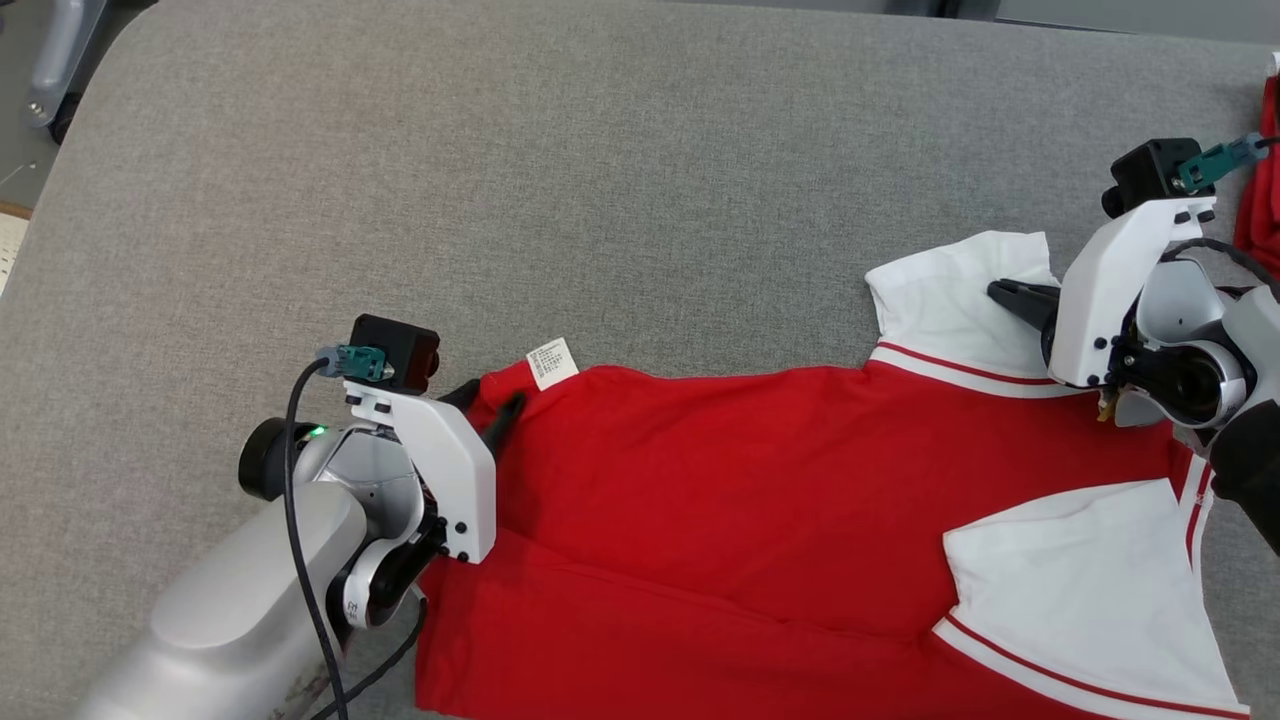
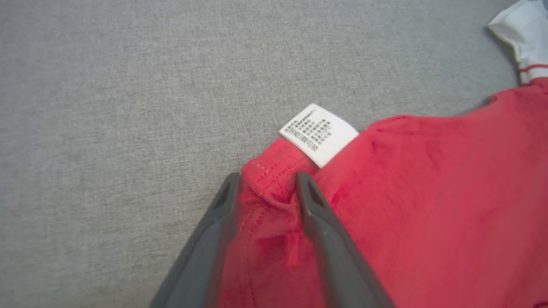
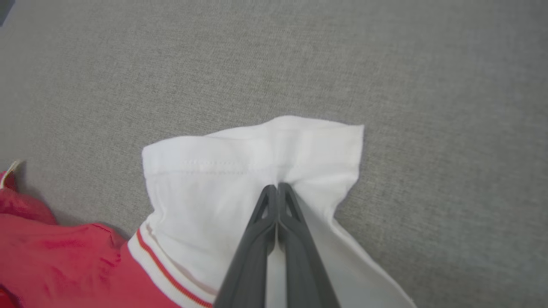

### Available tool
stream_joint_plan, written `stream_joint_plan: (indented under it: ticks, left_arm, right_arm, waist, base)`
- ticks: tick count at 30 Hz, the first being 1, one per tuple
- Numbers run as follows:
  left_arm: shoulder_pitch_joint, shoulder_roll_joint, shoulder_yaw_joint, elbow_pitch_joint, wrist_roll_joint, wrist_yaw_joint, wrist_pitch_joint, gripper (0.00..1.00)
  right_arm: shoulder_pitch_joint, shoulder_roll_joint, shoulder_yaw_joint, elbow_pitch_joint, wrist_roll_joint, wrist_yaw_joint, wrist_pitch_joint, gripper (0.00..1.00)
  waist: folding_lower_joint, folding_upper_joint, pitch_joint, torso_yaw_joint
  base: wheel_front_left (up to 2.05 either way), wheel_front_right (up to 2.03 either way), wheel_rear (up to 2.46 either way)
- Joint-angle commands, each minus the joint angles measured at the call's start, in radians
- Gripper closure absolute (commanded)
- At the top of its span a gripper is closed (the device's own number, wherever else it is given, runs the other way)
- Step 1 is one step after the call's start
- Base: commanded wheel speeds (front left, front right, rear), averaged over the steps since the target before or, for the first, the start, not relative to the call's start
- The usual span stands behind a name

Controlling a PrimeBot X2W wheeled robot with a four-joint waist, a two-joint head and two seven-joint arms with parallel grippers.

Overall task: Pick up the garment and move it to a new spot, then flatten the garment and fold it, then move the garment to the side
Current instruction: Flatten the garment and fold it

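Note:
The garment (image 1: pixel 750 480) is a red shirt with white sleeves, spread across the grey table toward the front. My left gripper (image 1: pixel 492 400) is at its left hem corner, beside the white care label (image 1: pixel 552 362). In the left wrist view the left gripper (image 2: pixel 267 179) has its fingers apart, straddling a puckered bit of red hem (image 2: pixel 265 192) below the label (image 2: pixel 319 133). My right gripper (image 1: pixel 1000 292) lies on the far white sleeve. In the right wrist view the right gripper (image 3: pixel 278 185) is shut, pinching the gathered white sleeve (image 3: pixel 214 184).
The grey fabric table top (image 1: pixel 600 180) stretches beyond the shirt, with its rounded corner at the upper left. Another red cloth (image 1: pixel 1262 190) shows at the right edge. A metal fixture (image 1: pixel 50 60) stands off the table at the upper left.

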Motion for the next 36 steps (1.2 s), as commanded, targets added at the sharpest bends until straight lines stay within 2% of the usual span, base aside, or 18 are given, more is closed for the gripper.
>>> stream_joint_plan:
  ticks: [1,17,36]
  left_arm:
    - [-0.001,0.005,0.004,0.005,-0.003,-0.002,-0.008,1.00]
    - [0.054,0.008,0.049,0.015,-0.016,0.021,-0.117,1.00]
    - [0.174,0.092,0.072,-0.080,-0.053,0.064,-0.141,1.00]
  right_arm:
    - [0.011,-0.005,0.002,-0.004,0.012,0.001,-0.011,1.00]
    - [0.023,-0.007,0.034,-0.017,0.047,0.001,-0.146,1.00]
    - [0.105,-0.050,0.064,-0.083,0.151,0.000,-0.230,1.00]
  waist:
    - [0.0000,0.0000,-0.003,0.000]
    - [0.0000,0.0000,-0.078,-0.010]
    - [0.0000,0.0000,-0.169,-0.063]
  base:
    - [0.00,0.00,0.00]
    - [0.00,0.00,0.00]
    - [0.00,0.00,0.00]
